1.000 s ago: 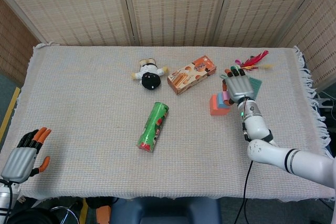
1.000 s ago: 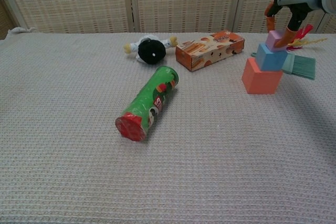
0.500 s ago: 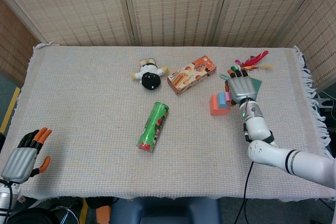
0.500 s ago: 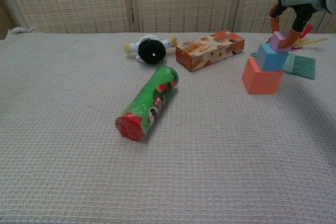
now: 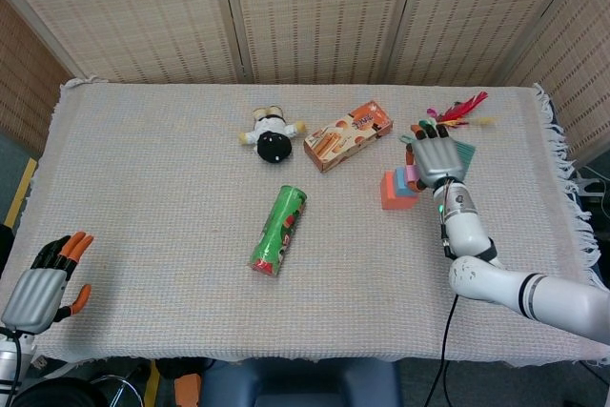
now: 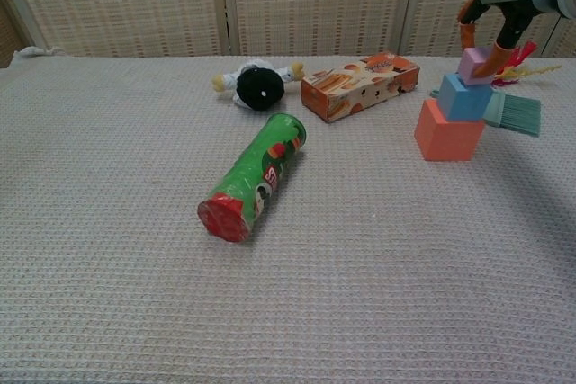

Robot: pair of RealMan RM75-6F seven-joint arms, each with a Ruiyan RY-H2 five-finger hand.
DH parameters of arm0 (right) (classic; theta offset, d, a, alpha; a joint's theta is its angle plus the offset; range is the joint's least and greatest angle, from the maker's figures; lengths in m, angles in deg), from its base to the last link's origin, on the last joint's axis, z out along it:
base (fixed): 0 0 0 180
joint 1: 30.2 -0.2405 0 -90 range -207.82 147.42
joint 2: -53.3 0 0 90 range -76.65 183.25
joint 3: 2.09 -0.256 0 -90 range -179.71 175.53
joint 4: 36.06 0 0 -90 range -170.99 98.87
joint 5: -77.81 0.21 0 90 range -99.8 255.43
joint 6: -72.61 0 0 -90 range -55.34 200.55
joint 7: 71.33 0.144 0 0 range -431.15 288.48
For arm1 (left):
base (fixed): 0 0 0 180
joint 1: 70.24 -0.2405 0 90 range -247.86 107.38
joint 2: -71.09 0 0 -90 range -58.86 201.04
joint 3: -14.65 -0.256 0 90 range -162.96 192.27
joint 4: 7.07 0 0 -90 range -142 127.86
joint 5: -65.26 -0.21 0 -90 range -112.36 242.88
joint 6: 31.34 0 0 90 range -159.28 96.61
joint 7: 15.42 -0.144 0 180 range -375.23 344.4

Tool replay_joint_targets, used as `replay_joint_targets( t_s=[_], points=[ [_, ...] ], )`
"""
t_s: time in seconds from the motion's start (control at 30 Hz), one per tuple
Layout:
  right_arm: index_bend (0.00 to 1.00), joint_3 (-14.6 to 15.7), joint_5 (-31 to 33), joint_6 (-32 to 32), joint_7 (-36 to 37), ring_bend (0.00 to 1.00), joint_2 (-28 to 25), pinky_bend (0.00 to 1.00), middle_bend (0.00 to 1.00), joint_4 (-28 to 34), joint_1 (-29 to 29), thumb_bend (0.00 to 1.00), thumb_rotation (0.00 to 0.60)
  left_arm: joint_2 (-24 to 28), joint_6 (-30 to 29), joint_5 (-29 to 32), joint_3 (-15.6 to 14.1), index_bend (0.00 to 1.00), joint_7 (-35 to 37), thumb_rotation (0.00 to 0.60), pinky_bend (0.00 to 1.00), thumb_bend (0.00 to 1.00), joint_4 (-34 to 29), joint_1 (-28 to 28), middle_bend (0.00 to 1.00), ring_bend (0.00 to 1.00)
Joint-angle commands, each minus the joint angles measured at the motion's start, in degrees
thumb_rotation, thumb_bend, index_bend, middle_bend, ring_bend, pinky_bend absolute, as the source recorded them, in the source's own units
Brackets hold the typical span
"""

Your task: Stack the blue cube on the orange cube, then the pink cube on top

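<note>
the right hand (image 6: 489,35) pinches the pink cube (image 6: 474,66), which sits on the blue cube (image 6: 464,97) atop the orange cube (image 6: 448,131). it should let go slowly and lift straight up. the left hand (image 5: 43,284) rests open, far away.

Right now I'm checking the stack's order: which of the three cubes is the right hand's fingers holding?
The pink cube, the smallest, on top of the blue cube; the orange cube sits at the bottom on the table.

Right hand (image 5: 437,160): grey metal back, black fingers, orange tips; white forearm with black band. Left hand (image 5: 43,284): identical colouring.
</note>
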Motion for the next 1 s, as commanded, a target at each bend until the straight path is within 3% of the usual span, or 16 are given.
replay_joint_targets(
  t_s=[0.03,0.57,1.0],
  points=[
    [0.52,0.1,0.2,-0.1,-0.2,0.0,0.2,0.0,0.07,-0.1,0.0,0.18,0.6,0.0,-0.1,-0.2,0.0,0.0,0.1,0.6,0.09,0.45,0.0,0.0,0.0,0.0],
    [0.5,-0.1,0.3,-0.3,-0.5,0.0,1.8,0.0,0.07,-1.3,0.1,0.18,0.6,0.6,-0.1,-0.1,0.0,0.0,-0.2,0.6,0.09,0.45,-1.0,0.0,0.0,0.0],
    [0.33,-0.2,0.7,-0.1,-0.7,0.0,2.0,0.0,0.07,-1.8,0.4,0.18,0.6,0.6,0.1,0.0,-0.1,0.01,-0.2,0.6,0.09,0.45,-1.0,0.0,0.0,0.0]
  ],
)
